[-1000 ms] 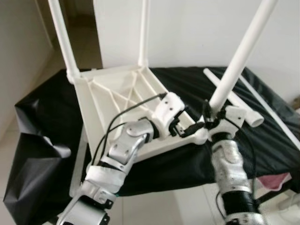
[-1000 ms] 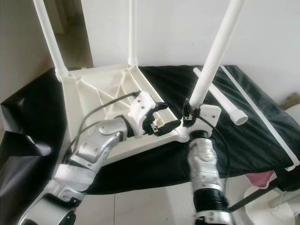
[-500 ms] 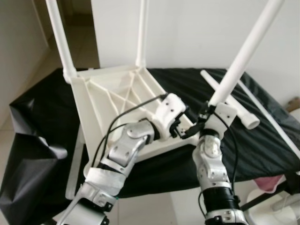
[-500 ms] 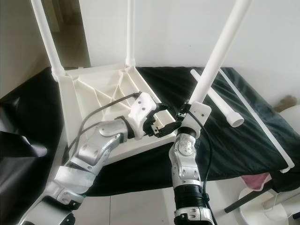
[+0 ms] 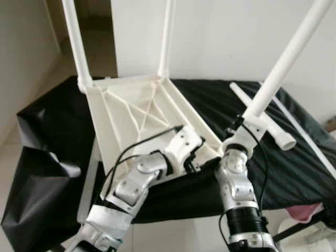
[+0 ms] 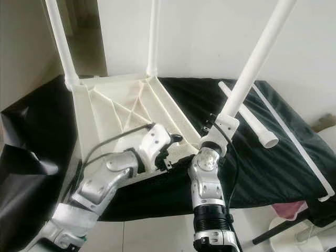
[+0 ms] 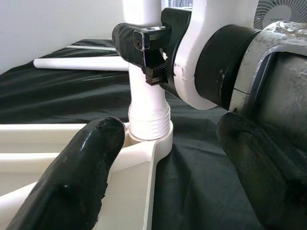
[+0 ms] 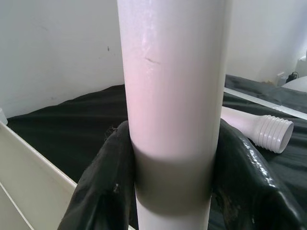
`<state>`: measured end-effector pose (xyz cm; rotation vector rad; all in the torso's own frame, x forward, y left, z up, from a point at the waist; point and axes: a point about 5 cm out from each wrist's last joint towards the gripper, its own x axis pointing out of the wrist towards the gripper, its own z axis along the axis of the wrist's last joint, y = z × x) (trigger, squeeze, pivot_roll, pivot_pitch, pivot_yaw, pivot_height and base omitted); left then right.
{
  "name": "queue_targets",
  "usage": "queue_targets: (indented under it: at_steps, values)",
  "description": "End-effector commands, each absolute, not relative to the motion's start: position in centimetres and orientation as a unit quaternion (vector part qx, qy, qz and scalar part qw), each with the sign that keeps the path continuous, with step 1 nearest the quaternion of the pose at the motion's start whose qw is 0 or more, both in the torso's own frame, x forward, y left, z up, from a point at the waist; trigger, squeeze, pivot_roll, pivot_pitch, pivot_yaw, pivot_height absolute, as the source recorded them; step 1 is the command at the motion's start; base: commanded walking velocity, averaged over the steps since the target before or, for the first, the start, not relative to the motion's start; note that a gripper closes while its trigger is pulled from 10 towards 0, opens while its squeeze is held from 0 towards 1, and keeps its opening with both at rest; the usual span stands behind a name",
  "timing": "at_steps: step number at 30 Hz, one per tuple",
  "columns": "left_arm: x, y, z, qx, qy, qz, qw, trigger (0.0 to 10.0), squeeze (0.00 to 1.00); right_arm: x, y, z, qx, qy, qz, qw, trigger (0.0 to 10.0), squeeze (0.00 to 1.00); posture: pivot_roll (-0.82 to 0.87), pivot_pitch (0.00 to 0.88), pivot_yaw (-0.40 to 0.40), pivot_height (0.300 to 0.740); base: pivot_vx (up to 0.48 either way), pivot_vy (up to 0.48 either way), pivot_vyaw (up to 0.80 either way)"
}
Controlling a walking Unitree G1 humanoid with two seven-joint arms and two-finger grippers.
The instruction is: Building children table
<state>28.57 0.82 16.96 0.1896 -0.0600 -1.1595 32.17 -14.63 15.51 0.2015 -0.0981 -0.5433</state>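
Observation:
A white plastic table top [image 5: 131,115] lies upside down on a black-covered surface. Two white legs [image 5: 76,42] stand in its far corners. A third leg [image 5: 286,68] rises tilted from the near right corner socket [image 7: 148,139], its threaded end seated there. My right gripper [image 8: 172,187] is shut around this leg just above the socket, also seen from the head at the right gripper [image 5: 239,131]. My left gripper [image 7: 163,163] is open at the same corner, its fingertips [image 7: 76,177] flanking the socket without touching the leg. A loose leg [image 5: 262,118] lies on the cloth to the right.
A thin white strip [image 6: 294,142] lies along the right side of the black cloth [image 5: 47,136]. A white wall stands behind. Pink fabric [image 5: 307,212] and a white fan base [image 6: 294,231] sit at the lower right, with pale floor on the left.
My right forearm has swung left under the held leg, with its wrist turned around it. My left gripper has dropped lower, toward the table top's near edge. The camera shifted slightly.

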Motion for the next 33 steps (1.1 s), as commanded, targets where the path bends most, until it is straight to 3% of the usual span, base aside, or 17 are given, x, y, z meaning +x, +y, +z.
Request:
queue_targets:
  at_steps: [1,4,5,6,12,13,14,22,23,25,26,33]
  values:
    - [27.6,0.3,16.6,0.097,-0.016,-0.605,0.790,10.0,0.00,31.2,-15.6,11.3,0.120,0.053,-0.316,0.940,10.0,0.00,0.05,0.000,-0.045,0.740,0.000,0.000,0.00]
    - [27.7,0.4,16.5,0.100,-0.015,-0.603,0.792,10.0,0.00,31.3,-15.8,11.5,0.113,0.044,-0.310,0.943,10.0,0.00,0.05,0.000,-0.045,0.740,0.000,0.000,0.00]
    - [27.7,0.5,16.5,0.098,-0.013,-0.601,0.793,10.0,0.00,31.3,-15.9,11.6,0.111,0.039,-0.309,0.944,10.0,0.13,0.05,0.000,-0.045,0.740,0.000,0.000,0.00]
    - [27.7,0.6,16.5,0.098,-0.013,-0.601,0.793,10.0,0.00,31.3,-16.0,11.6,0.109,0.039,-0.309,0.944,10.0,0.19,0.05,0.000,-0.045,0.740,0.000,0.000,0.00]
    - [27.8,1.1,15.7,0.117,-0.001,-0.591,0.798,10.0,0.00,31.2,-16.1,11.6,0.122,0.042,-0.309,0.942,10.0,0.16,0.05,0.000,-0.045,0.740,0.000,0.000,0.00]
    - [27.9,1.1,15.6,0.115,0.000,-0.589,0.800,10.0,0.00,31.2,-16.2,11.6,0.121,0.038,-0.308,0.943,10.0,0.42,0.04,0.000,-0.042,0.740,0.000,0.000,0.00]
    - [27.9,1.0,15.7,0.112,0.000,-0.588,0.801,10.0,0.00,31.2,-16.2,11.8,0.122,0.030,-0.304,0.944,10.0,1.00,0.04,0.000,-0.042,0.740,0.000,0.000,0.00]
    - [28.2,0.9,16.1,0.111,-0.004,-0.584,0.804,10.0,0.00,31.3,-16.4,12.9,0.141,-0.023,-0.247,0.958,10.0,1.00,0.04,0.000,-0.039,0.740,0.000,0.000,0.00]
    - [28.2,0.9,16.1,0.110,-0.004,-0.584,0.804,10.0,0.00,31.3,-16.5,12.9,0.142,-0.026,-0.238,0.961,10.0,0.93,0.04,0.000,-0.037,0.740,0.000,0.000,0.00]
    - [28.2,0.9,16.2,0.110,-0.005,-0.584,0.804,10.0,0.00,31.3,-16.7,12.9,0.144,-0.026,-0.228,0.962,10.0,0.93,0.04,0.000,-0.037,0.740,0.000,0.000,0.00]
    - [28.2,0.9,16.2,0.110,-0.005,-0.585,0.804,10.0,0.00,31.3,-16.7,12.9,0.144,-0.031,-0.209,0.967,10.0,0.00,0.04,0.000,-0.033,0.740,0.000,0.000,0.00]
    - [28.2,0.7,16.4,0.113,-0.007,-0.585,0.803,10.0,0.00,31.6,-17.6,13.3,0.112,-0.054,-0.097,0.988,10.0,0.00,0.03,0.000,-0.034,0.740,0.000,0.000,0.00]
